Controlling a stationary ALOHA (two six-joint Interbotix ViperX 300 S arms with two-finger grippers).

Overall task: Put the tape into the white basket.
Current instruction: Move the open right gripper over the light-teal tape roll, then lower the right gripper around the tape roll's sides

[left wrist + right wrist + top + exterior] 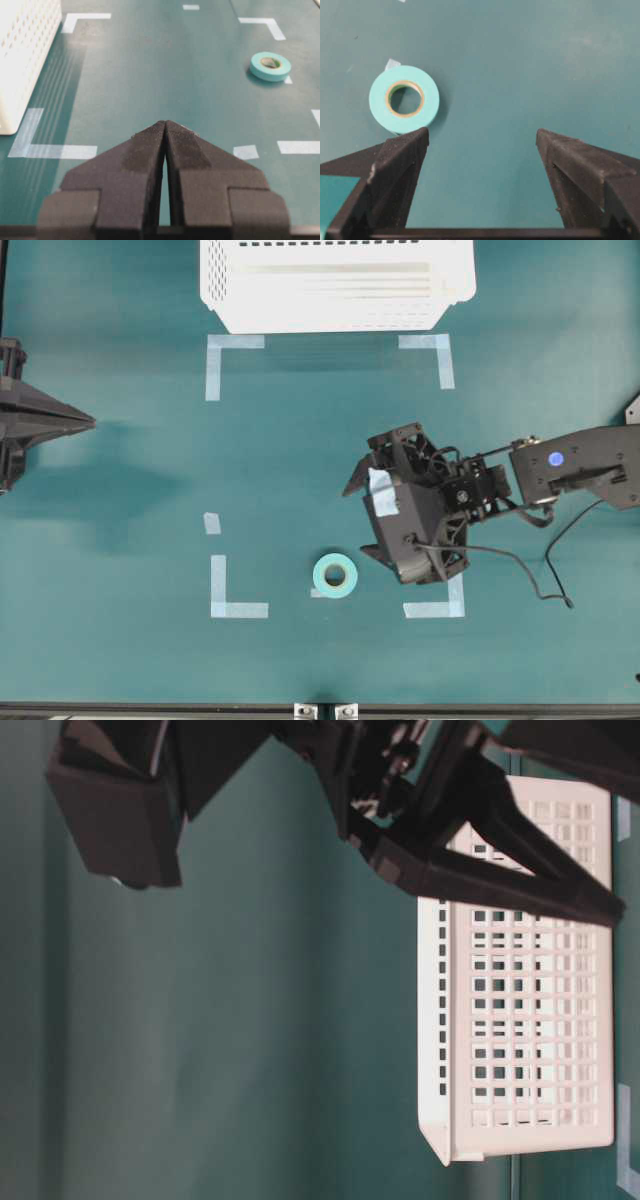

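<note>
I see the tape (pixel 335 575) lying flat on the desk (pixel 120 640) near its front edge, well apart from the basket (pixel 335 285) at the far edge. My right hand (pixel 362 520) hangs released, fingers spread wide, just beside the tape; my left hand (pixel 165 127) sits clenched on nothing at the left edge.

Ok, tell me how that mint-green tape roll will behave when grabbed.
The tape lies flat on its side, so it probably won't roll. It looks small and solidly wound, likely light and stiff. Its smooth rim may slide across the table if nudged.

White basket (pixel 520 1020) on its side in frame, blurred dark arm parts (pixel 440 810) above.
</note>
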